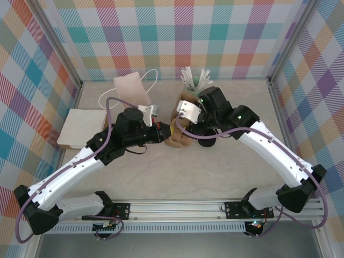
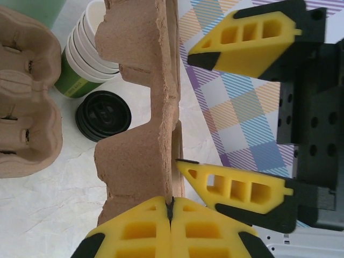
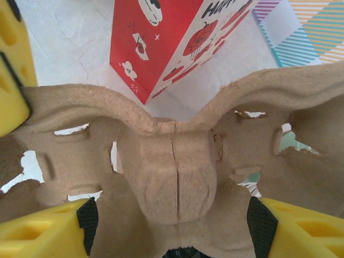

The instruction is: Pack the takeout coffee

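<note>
A brown pulp cup carrier (image 1: 177,138) is held on edge between the two arms at mid-table. My left gripper (image 2: 171,207) is shut on the carrier's (image 2: 137,150) thin rim. My right gripper (image 3: 174,226) is open, its yellow fingers (image 2: 242,37) spread wide on either side of the carrier's centre ridge (image 3: 174,177). One fingertip sits close to the rim and the other stands well off it. In the top view the left gripper (image 1: 164,134) comes in from the left and the right gripper (image 1: 185,115) from the right. The takeout coffee is hidden.
A stack of lidless green cups (image 2: 88,54) and black lids (image 2: 103,115) sit behind the carrier, with a second pulp carrier (image 2: 27,91) further left. A red printed bag (image 3: 161,37), a pot of white stirrers (image 1: 196,80), a white paper bag (image 1: 129,88) and a pale box (image 1: 80,126) stand around.
</note>
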{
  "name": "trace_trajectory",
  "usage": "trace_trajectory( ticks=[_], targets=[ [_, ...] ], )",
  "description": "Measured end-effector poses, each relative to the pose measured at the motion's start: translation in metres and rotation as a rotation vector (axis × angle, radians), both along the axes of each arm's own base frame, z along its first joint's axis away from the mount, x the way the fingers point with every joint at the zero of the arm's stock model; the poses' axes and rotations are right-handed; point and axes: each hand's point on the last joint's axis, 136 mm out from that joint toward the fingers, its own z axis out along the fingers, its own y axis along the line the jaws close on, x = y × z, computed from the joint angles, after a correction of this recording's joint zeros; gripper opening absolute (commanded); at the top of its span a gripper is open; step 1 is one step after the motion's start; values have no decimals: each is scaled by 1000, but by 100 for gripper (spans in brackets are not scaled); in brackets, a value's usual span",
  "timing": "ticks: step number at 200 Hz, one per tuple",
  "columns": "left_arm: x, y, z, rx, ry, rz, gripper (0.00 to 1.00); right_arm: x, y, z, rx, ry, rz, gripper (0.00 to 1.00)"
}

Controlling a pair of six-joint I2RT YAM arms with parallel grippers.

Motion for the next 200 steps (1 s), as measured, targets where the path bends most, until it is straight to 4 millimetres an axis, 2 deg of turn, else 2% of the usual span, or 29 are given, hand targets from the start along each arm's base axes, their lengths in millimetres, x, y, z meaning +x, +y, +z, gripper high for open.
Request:
trace_trajectory(
  ticks=[22,38,56,114,140,173,200],
  targets=[
    [0,0,0,1,-2,-1,0,5,3,-5,1,14,-1,73],
    [0,0,0,2,-5,-2,0,8,4,-8,2,20,-1,67],
    [0,0,2,-3,-9,-2,0,11,6,-12,1,33,-3,66],
    [1,-1,3,-9,-15,-3,0,12,11,-18,7,56,8,40],
    [1,-1,3,-8,-15,-3,0,13,11,-18,9,57,7,38],
    [1,2,2,18,-20,0,30,12,11,-18,10,58,10,38],
    [0,11,15,42,-36,22,46,13,9,-16,7,52,3,38]
  ],
)
